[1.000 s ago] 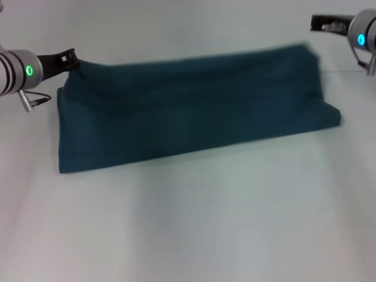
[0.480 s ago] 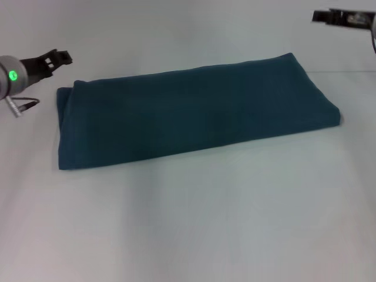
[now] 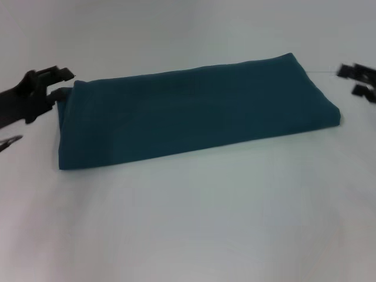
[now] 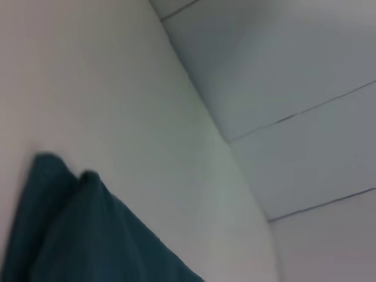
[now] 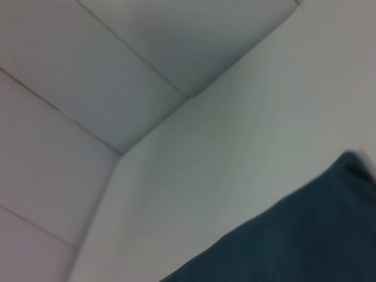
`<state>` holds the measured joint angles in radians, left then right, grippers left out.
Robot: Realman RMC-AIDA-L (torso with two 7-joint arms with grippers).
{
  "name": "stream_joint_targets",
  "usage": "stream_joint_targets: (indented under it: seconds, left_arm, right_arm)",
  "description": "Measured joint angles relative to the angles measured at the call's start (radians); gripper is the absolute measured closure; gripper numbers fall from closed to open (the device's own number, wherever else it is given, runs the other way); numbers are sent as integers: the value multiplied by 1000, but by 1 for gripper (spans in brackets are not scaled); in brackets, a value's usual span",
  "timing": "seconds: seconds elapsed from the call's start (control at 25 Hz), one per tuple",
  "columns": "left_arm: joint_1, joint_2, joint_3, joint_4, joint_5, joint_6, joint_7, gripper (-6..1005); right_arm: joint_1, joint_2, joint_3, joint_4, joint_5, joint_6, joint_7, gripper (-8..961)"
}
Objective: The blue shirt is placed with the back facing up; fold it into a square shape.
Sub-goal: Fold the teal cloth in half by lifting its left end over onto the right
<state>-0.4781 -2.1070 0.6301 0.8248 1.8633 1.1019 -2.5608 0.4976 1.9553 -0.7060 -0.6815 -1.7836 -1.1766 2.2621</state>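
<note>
On the white table (image 3: 194, 223) we see the dark teal-blue soft cotton shirt (image 3: 194, 114) now lying flat as a long band. Left gripper (image 3: 61, 83) and right gripper (image 3: 358, 80), both open and empty, have let go and are beside its ends; crosswise fold likely remains.

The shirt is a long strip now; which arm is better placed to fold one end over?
Probably the left. The left end effector, open, sits right beside the far left corner of the dark teal-blue cotton shirt on the white table. The right end effector, also open, stands farther off its end.
</note>
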Motion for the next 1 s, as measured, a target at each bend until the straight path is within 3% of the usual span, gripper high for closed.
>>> stream_joint_targets:
  seconds: [0.12, 0.28, 0.52, 1.0]
  left_arm:
    - [47, -8, -105, -42, -43, 170, -6, 443]
    - [74, -6, -164, -117, -46, 218, -14, 444]
    - [116, -14, -181, -185, -22, 176, -41, 447]
    - [104, -11, -176, -213, 93, 62, -131, 450]
  right_arm:
    - [-42, -2, 57, 21, 18, -103, -28, 83]
    - [-69, -12, 80, 49, 17, -177, -44, 82]
    - [-65, -33, 75, 97, 16, -185, -68, 82]
    - [-62, -33, 81, 101, 17, -184, -81, 82]
